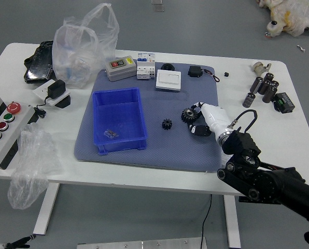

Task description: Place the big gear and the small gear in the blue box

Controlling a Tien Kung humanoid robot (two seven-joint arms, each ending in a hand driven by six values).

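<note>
Right arm (268, 183), lower right | right hand (213, 120) at big gear (187, 115), closure, hold indeterminable | risks drop from shallow purchase | left hand (20, 242), lower left, likewise indeterminable

The right hand (213, 120) touches 1 gear (188, 115) (the bigger).
</note>
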